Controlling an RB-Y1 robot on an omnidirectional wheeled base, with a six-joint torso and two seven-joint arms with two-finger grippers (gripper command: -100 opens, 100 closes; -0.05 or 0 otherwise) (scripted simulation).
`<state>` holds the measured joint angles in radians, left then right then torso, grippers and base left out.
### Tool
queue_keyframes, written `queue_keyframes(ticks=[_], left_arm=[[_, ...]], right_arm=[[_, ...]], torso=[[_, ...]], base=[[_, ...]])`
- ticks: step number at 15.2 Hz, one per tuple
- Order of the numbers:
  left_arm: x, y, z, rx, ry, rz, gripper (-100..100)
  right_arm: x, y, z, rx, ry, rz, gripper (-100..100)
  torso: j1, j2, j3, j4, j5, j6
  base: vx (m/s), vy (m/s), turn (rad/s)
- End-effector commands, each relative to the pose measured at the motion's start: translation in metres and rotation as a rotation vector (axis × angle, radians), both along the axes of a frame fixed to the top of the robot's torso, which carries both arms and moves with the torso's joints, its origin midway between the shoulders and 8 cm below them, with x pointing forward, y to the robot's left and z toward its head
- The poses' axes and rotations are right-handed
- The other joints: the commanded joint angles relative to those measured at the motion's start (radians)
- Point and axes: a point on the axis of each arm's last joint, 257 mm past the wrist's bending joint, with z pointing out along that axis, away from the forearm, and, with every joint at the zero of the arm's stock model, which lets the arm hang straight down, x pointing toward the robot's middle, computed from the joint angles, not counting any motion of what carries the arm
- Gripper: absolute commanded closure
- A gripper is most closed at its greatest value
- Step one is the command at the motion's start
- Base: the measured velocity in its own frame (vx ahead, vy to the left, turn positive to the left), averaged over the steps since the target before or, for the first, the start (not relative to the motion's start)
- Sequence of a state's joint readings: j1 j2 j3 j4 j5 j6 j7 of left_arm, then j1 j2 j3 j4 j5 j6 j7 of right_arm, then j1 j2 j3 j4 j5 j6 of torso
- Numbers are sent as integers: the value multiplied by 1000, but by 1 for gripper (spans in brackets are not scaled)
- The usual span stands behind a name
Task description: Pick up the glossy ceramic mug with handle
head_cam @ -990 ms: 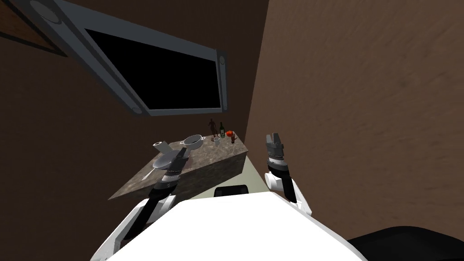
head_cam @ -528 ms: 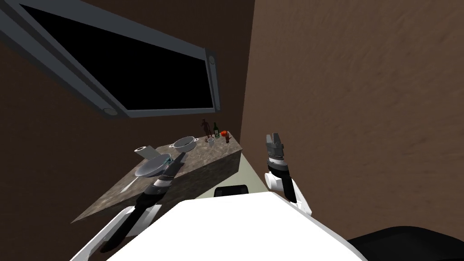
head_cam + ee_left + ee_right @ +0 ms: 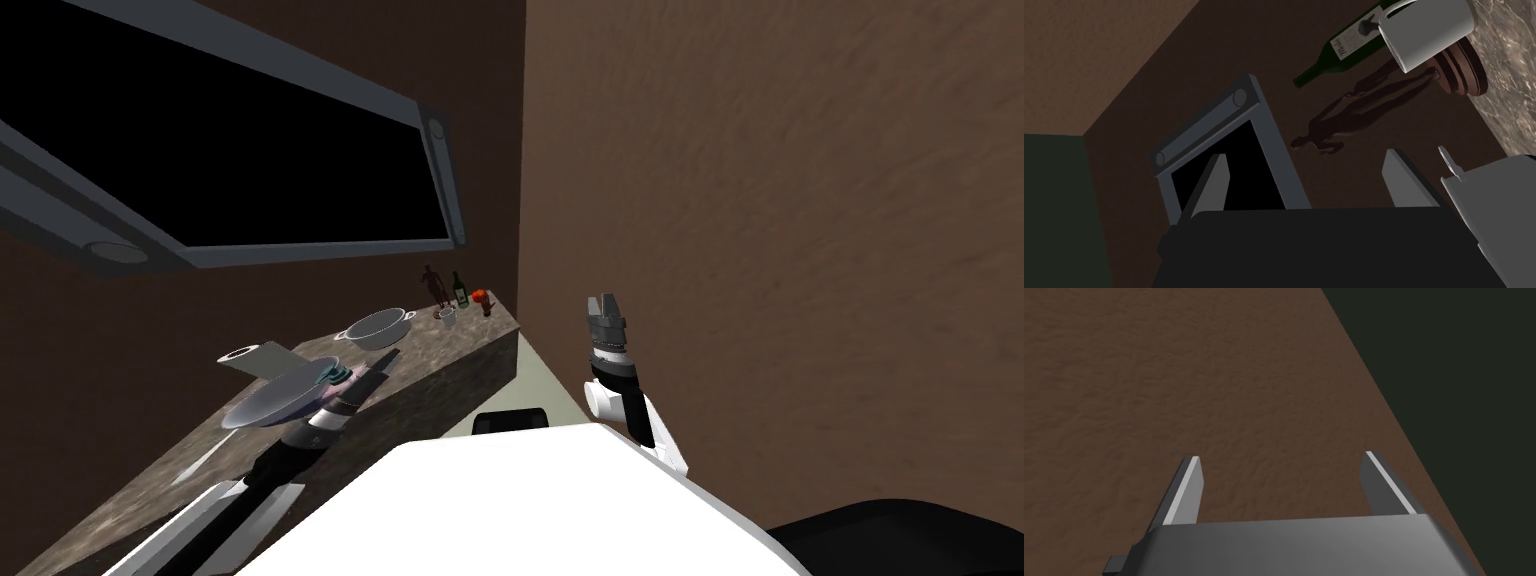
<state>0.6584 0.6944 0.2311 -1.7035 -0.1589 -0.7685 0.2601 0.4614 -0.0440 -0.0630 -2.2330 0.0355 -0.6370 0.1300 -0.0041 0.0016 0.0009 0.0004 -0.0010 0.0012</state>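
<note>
The small white mug with a handle stands upright near the far end of the stone counter, beside a dark figurine and a green bottle. My left arm stretches low over the counter, and its gripper is open just short of a grey two-handled pot. In the left wrist view the mug lies well beyond the open gripper and off to one side, with nothing between the fingers. My right gripper is raised beside the counter's end and is open and empty.
A grey bowl and a lying roll sit by my left forearm. A small red object stands at the counter's far corner. The pot's rim is close beside one left finger. Brown walls close the corner, and a framed black area hangs above.
My view has swung, so the counter and the frame slide left in the picture. The left arm stays low over the counter by the bowl and pot. The right arm is unchanged.
</note>
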Motion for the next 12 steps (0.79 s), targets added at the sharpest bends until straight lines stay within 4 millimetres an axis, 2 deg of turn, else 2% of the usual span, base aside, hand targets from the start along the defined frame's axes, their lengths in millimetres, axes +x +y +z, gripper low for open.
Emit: queue_keyframes(ticks=[1, 2, 3, 5, 9, 10, 12], left_arm=[[-5, 19, -12, 24, 62, 2, -100], [-5, 19, -12, 25, 63, 2, -100], [-11, 34, -22, 44, 114, 1, -100], [-12, 40, -25, 53, 129, 6, -100], [-30, 82, -45, 102, 259, 16, -100], [-31, 84, -47, 102, 263, 21, -100], [-41, 106, -55, 124, 330, 32, -100]], right_arm=[[0, 0, 0, 0, 0, 0, 0], [0, 0, 0, 0, 0, 0, 0], [0, 0, 0, 0, 0, 0, 0], [0, 0, 0, 0, 0, 0, 0], [0, 0, 0, 0, 0, 0, 0], [0, 0, 0, 0, 0, 0, 0], [0, 0, 0, 0, 0, 0, 0]], torso=[[0, 0, 0, 0, 0, 0], [0, 0, 0, 0, 0, -1], [1, 0, 0, 0, 0, -1], [0, 0, 0, 0, 0, 0], [1, -1, -1, 0, 0, 0], [1, -2, -1, 0, 0, -1], [1, -2, -1, 0, 0, 0]], base=[[-10, -81, -246], [-12, -53, -56], [-5, -71, -190], [-1, -58, -167], [13, -63, -278], [16, -50, -56], [28, -59, -232]])
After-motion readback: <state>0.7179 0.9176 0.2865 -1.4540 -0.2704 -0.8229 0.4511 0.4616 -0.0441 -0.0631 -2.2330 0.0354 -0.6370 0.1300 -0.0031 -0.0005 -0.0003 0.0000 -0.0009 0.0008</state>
